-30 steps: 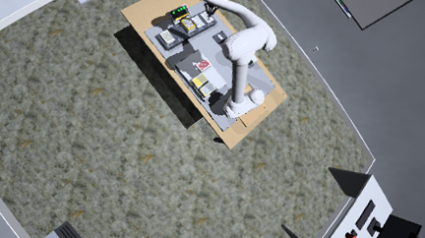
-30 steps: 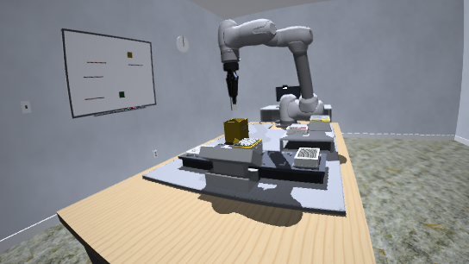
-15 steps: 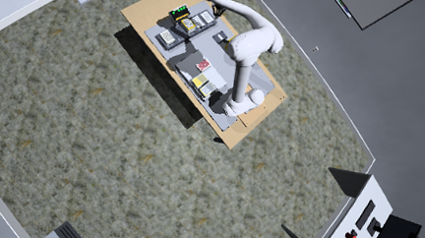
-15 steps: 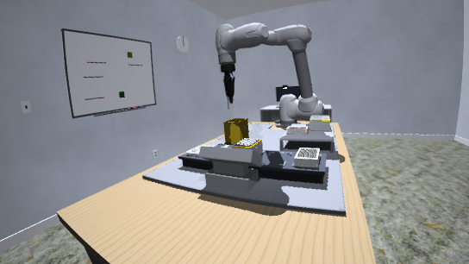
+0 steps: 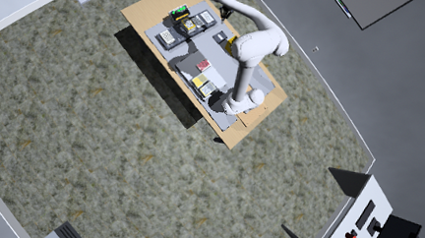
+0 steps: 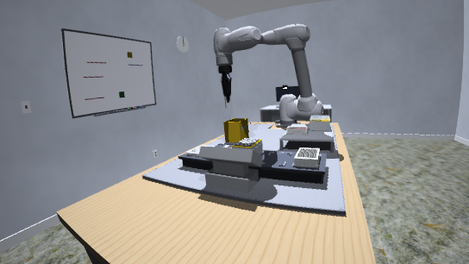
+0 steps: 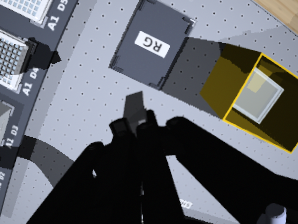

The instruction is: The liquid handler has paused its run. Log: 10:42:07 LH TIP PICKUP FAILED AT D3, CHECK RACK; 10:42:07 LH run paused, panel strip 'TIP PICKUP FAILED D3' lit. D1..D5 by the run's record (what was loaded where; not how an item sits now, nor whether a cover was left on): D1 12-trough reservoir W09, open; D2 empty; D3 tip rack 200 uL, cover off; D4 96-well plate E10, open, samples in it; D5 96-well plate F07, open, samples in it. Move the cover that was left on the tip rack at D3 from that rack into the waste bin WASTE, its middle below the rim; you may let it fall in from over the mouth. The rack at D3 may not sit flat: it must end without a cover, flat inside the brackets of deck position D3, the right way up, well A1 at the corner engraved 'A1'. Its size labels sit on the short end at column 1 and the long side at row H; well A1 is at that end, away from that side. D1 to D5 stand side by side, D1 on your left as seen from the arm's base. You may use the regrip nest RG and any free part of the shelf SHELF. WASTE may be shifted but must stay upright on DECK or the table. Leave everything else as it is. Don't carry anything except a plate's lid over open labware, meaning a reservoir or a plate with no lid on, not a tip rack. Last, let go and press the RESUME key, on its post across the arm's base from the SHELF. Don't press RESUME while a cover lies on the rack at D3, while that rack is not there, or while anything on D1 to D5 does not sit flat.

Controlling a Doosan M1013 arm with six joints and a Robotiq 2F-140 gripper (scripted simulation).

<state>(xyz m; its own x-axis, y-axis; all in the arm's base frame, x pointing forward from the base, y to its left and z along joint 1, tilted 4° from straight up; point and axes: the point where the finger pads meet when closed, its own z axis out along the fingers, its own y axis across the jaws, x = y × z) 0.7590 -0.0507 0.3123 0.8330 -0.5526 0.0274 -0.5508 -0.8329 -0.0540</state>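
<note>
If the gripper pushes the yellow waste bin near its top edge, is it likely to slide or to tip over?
The yellow waste bin looks taller than wide in the exterior view, so a high push would probably tip it rather than slide it. Its walls look thin and its mouth open, with only one pale flat piece inside, so it is likely light. A low push seems safer.
</note>
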